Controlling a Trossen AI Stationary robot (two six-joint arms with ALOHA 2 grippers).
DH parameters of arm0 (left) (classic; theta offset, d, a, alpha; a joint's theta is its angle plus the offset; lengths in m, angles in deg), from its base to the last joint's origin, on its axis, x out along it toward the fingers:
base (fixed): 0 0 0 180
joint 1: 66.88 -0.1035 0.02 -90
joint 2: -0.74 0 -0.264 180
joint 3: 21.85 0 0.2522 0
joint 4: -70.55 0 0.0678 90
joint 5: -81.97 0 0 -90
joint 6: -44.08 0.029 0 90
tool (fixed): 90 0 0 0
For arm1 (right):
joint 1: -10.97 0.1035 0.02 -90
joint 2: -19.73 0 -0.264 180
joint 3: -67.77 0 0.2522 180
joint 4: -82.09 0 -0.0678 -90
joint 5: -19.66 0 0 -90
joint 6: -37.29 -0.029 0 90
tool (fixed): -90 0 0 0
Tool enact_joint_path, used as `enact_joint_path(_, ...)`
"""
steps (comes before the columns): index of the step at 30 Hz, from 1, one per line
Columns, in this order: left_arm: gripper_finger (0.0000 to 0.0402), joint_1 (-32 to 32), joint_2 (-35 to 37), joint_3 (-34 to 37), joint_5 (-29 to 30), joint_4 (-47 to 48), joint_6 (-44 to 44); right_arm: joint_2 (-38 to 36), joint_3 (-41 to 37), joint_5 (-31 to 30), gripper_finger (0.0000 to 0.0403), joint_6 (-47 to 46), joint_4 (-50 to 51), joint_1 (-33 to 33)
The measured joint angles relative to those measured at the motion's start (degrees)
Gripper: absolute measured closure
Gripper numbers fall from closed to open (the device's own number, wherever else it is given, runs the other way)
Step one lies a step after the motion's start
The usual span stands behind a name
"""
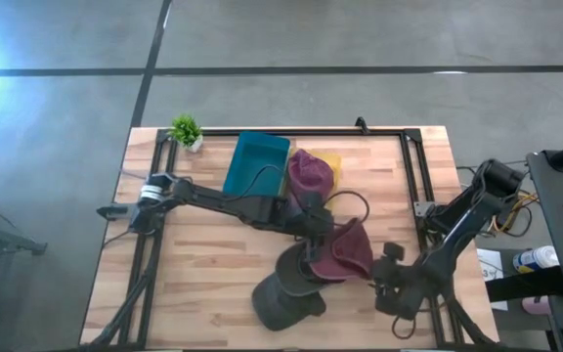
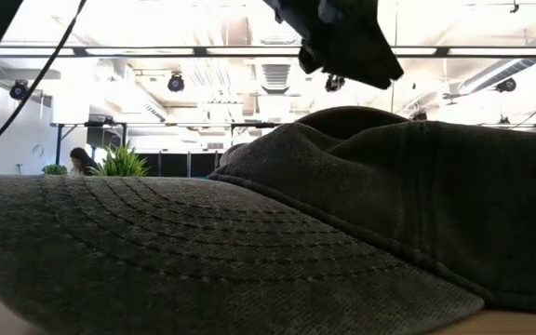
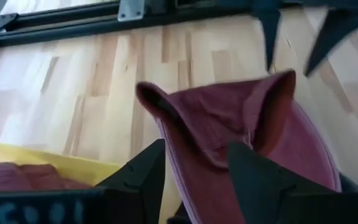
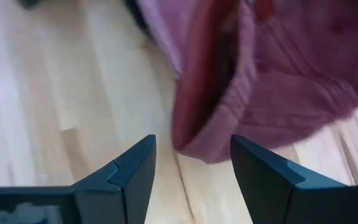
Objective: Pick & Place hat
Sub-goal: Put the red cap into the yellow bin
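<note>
The maroon hat point(image 1: 345, 249) sits just beside the dark grey cap point(image 1: 286, 293), overlapping the cap's crown on the wooden table point(image 1: 203, 264). The left gripper point(image 3: 194, 177) is open above the maroon hat, with nothing between its fingers point(image 3: 143, 174). The right gripper point(image 4: 191, 165) is beside the maroon hat, on the side away from the cap, fingers point(image 4: 263, 171) spread with nothing between them. A second maroon hat point(image 1: 309, 174) lies farther from the cap, next to a teal bin point(image 1: 257, 161).

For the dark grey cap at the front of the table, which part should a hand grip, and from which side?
Probably the dark grey cap is best taken by its brim. The brim is thin, stiff-looking and lies flat toward the front edge, away from the maroon hat. Come from above at the front, one finger sliding under the edge.
</note>
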Motion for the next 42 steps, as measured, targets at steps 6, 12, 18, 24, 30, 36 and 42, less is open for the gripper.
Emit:
enact_joint_path(6,0.0234,0.34,0.85,0.05,-2.09,6.21,0.37,1.43,1.97,-0.99,0.0202,-2.54,2.90,0.00)
enact_joint_path(12,0.0234,0.56,0.85,3.33,-3.99,15.00,-0.13,4.86,1.38,-1.43,0.0202,-0.62,2.57,-1.79)
enact_joint_path(18,0.0234,1.39,0.96,8.56,-4.53,15.35,-1.23,8.23,1.64,-1.49,0.0202,2.95,1.27,-5.05)
enact_joint_path(24,0.0234,1.54,0.93,13.77,-6.46,2.72,-1.63,10.38,3.24,-2.14,0.0202,12.12,-1.14,-8.69)
enact_joint_path(30,0.0234,1.43,0.96,17.78,-8.68,-5.34,-3.29,11.88,4.10,-1.32,0.0202,18.18,-4.74,-11.80)
enact_joint_path(36,0.0234,1.43,0.96,18.97,-10.66,-7.83,-3.74,12.48,4.24,-1.23,0.0202,20.75,-6.49,-14.15)
enact_joint_path(42,0.0234,1.49,0.93,17.52,-10.89,-7.65,-3.47,12.07,4.35,0.24,0.0237,20.53,-6.49,-14.69)
